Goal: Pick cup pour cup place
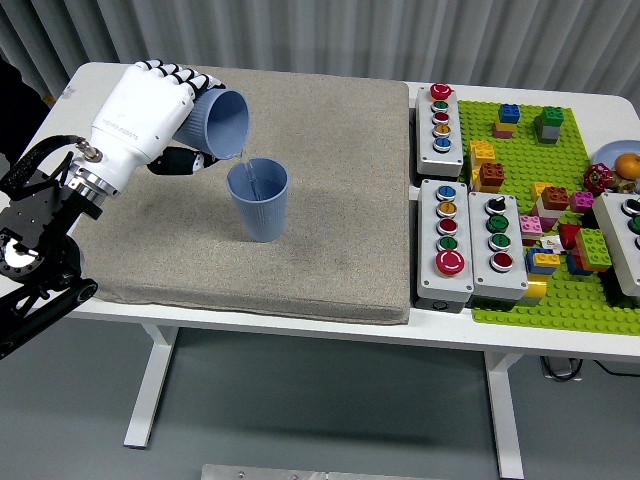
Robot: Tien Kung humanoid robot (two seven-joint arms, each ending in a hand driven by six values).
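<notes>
The left hand (150, 110) gripped the tilted blue cup (220, 125), its white fingers wrapped around the cup's ribbed wall; the cup's long axis lay close to level, its mouth facing right and slightly down, its base buried in the palm to the left. Just below that mouth and a little to the right stood the upright blue cup (259, 200) on the grey mat (330, 170); a thin stream of liquid appeared to fall from the lower lip of the held cup into it, and the two rims seemed near but apart. The pour looked under way rather than finished; the next move would likely turn on rotating the held cup back upright about its axis, then setting it down on bare mat to the left of the receiving cup, the side where the hand already was. The right hand was out of sight.
</notes>
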